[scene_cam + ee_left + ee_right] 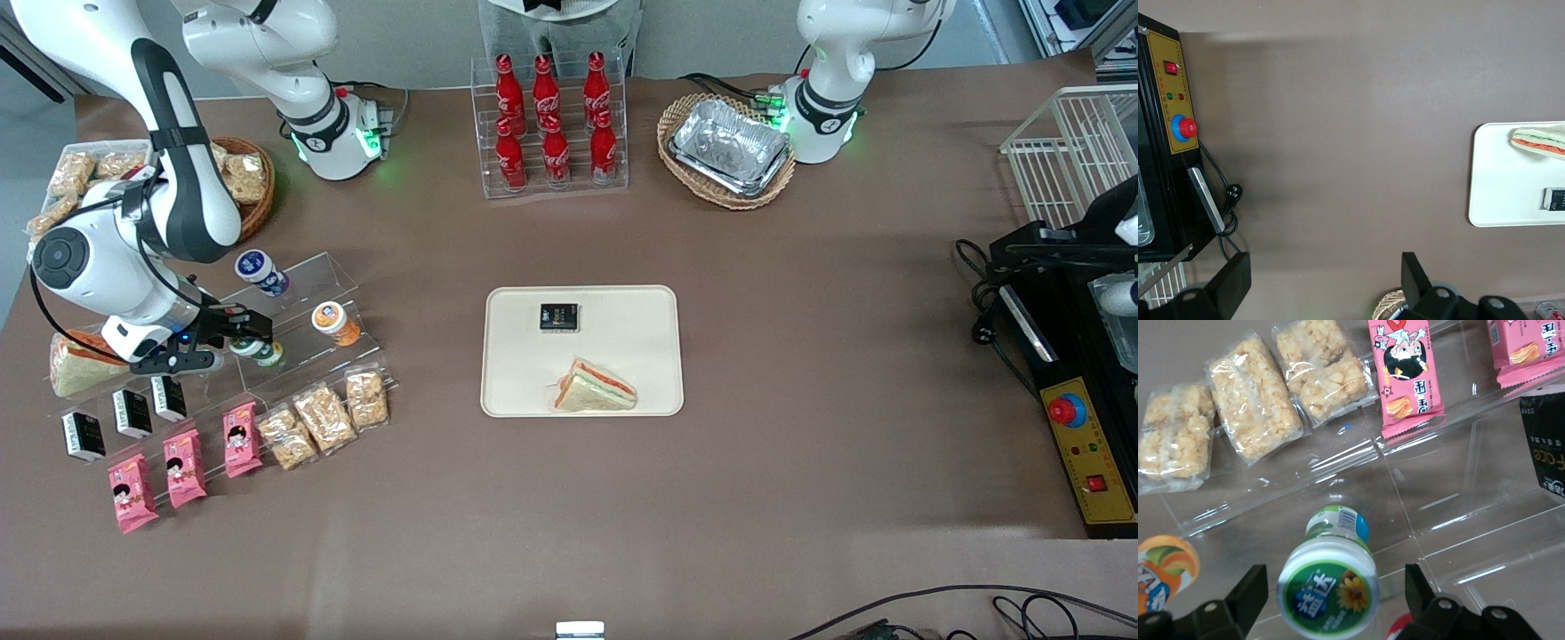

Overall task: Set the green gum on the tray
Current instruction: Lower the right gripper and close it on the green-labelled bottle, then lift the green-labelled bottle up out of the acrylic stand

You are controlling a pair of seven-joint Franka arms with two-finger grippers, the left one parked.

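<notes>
From the tray (507, 356), our gripper (1328, 603) sits at nine o'clock on the clear stepped shelf (1451, 520), fingers spread either side of the green gum (1328, 587). We judge the bottle light, rigid and slick; grip its body below the lid.

White green gum (1328, 587), green label; cream tray (507, 391); black hand (1331, 600).

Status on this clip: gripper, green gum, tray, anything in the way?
Gripper open, straddling the green gum on the clear display stand. Gum not lifted. Tray holds a sandwich and black packet; bare room left. Orange bottle beside gum.
</notes>
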